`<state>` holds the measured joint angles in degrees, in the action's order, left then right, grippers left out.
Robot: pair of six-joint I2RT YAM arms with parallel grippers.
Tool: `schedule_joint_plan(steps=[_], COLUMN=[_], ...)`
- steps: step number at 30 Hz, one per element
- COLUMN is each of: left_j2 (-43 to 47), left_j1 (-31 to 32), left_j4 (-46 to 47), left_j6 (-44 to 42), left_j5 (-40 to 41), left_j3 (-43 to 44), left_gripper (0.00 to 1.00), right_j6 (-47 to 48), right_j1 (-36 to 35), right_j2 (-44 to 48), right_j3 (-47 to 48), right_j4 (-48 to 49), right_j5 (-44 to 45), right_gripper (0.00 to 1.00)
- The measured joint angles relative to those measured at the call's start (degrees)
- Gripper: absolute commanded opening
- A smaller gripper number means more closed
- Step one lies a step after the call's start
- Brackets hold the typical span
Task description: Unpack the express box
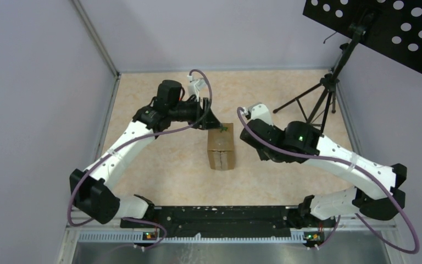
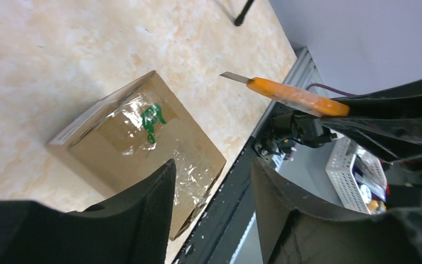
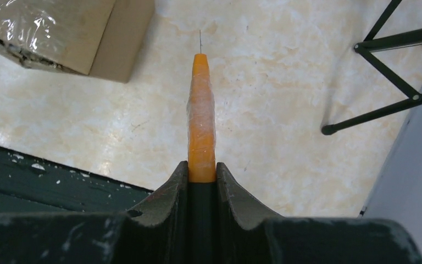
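Right fingers (image 3: 171, 192) are clamping tight on an orange utility knife (image 3: 201, 121), its blade out and pointing over bare desk (image 3: 264, 82) just right of the express box (image 1: 221, 148), clear of its edge. Left fingers (image 2: 143, 209) are hanging spread wide and empty over the box's far left corner, that arm reaching in from the left. Beyond the box, to its right, a black tripod (image 1: 321, 102) is standing against the wall.
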<state>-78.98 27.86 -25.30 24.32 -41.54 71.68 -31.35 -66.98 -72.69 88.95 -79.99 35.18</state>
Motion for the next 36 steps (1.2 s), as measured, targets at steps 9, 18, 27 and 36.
schedule_joint_plan(steps=[9,18,27,36], left_j2=[2.6,-0.2,1.3,8.0], left_j1=[0.0,-0.1,-1.2,-4.5], left_j4=[-1.7,-2.1,-4.3,-5.2], left_j6=[0.8,1.0,1.3,1.5], left_j5=[4.5,5.2,10.8,21.5], left_j3=[-3.7,-6.6,-6.7,-11.0], left_gripper=[0.37,0.20,0.09,0.08], right_j6=[1.5,2.1,2.4,2.8], right_j1=[11.5,14.2,14.8,15.1], right_j2=[1.5,2.3,2.4,2.4], right_j3=[-9.6,-13.2,-15.0,-16.3], right_j4=[14.3,22.2,24.1,25.1], right_j5=[-7.1,-12.2,-13.5,-14.1], right_gripper=[0.00,0.00,0.00,0.00])
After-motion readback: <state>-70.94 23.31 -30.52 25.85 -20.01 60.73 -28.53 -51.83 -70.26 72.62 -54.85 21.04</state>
